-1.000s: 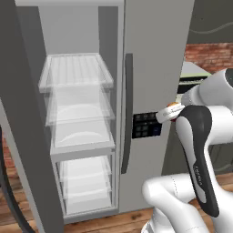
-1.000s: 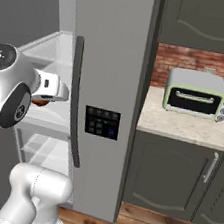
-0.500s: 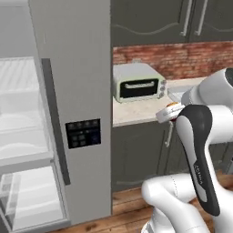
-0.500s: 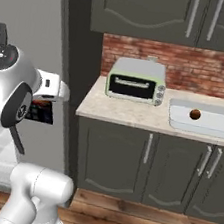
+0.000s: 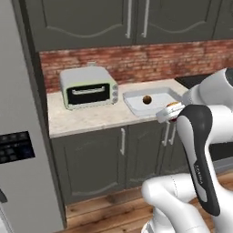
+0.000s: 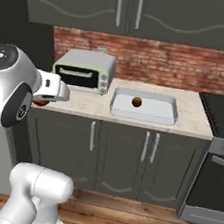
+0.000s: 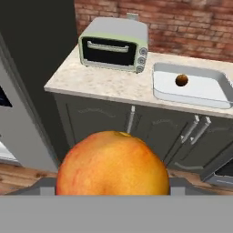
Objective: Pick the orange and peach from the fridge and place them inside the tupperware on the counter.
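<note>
Fridge (image 5: 18,136) now mostly out of frame

White arm folded up tight over the base, elbow bent, dark forearm cover facing the cameras. Gripper (image 5: 172,109) held in front of the arm at about counter height, pointing forward and slightly down, short of the counter edge. In the right base view the gripper (image 6: 42,102) sits at far left. Fingers closed around the peach (image 7: 112,164), which sits between the jaws and hides the tips.
</note>
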